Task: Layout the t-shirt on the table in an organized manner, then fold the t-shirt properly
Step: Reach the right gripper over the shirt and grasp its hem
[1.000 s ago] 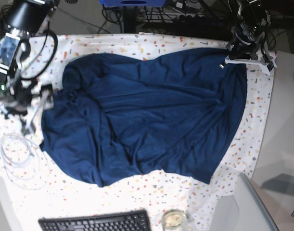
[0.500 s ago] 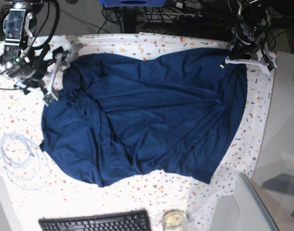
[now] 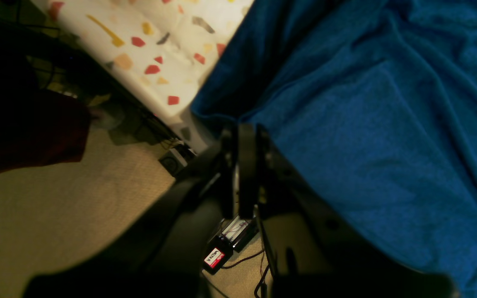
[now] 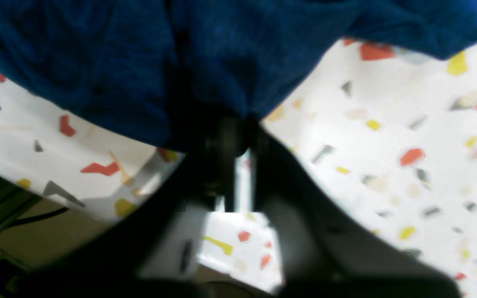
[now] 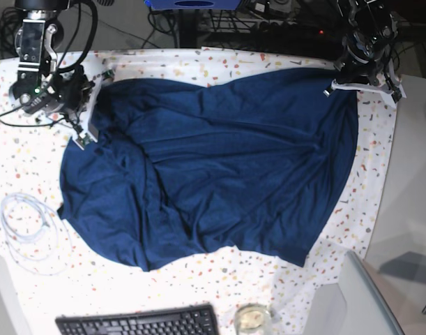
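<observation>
In the left wrist view we see the left gripper [image 3: 242, 165] pinching the shirt [image 3: 367, 124] at the table [image 3: 172, 54] edge; a floor label is unreadable. The right wrist view shows the right gripper [image 4: 234, 140] clamped on a hem. From the base view, we see both arms at far corners, with a keyboard [image 5: 139, 322] in front.

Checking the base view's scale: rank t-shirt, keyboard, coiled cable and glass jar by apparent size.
1. t-shirt
2. keyboard, cut off by the frame
3. coiled cable
4. glass jar, also cut off
</observation>
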Available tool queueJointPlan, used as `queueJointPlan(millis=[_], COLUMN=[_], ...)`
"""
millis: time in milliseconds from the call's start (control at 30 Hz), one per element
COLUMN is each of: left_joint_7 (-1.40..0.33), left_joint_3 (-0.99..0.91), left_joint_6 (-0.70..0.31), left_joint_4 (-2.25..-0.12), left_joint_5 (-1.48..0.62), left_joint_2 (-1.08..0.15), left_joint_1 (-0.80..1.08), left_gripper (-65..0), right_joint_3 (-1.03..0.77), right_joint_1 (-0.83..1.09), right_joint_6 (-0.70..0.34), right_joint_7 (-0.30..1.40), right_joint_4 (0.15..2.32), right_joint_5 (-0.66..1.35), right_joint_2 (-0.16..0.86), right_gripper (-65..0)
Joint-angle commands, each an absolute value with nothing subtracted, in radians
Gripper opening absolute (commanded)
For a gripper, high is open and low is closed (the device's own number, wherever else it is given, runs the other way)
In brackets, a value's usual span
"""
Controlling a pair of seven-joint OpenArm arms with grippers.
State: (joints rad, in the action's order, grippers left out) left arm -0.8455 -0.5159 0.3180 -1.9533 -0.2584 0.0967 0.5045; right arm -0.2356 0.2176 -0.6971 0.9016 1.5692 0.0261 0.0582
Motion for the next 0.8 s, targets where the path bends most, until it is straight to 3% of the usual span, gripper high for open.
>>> queueJointPlan(millis=[0, 333, 633, 700, 767], left_joint_7=[-0.831, -0.831, -0.831, -0.831, -0.831], left_joint_3=[-0.518, -0.513, -0.509, -0.509, -0.515], left_joint_6=[0.321, 0.321, 0.321, 0.321, 0.321], left_joint_4=[-1.974, -1.974, -1.974, -1.974, -1.974], left_joint_5=[-0.255, -0.255, -0.255, -0.255, -0.255], left_joint_2=[0.093, 0.093, 0.093, 0.093, 0.093], left_joint_1=[0.510, 0.503, 0.501, 0.501, 0.501], left_gripper=[-65.0, -65.0, -65.0, -65.0, -65.0], right_joint_3=[-0.239, -0.105, 0.074, 0.077, 0.076], right_joint_1=[0.226, 0.311, 0.119, 0.047, -0.004], right_joint_6=[-0.698, -0.698, -0.688, -0.671, -0.670], right_joint_7=[0.891, 1.059, 1.070, 1.076, 1.078], right_joint_4=[1.610, 1.926, 1.730, 1.643, 1.587], right_joint_5=[0.036, 0.035, 0.035, 0.035, 0.033], right_joint_2=[0.054, -0.005, -0.061, -0.076, -0.076], right_gripper=[-64.4, -65.0, -64.5, -59.1, -48.0])
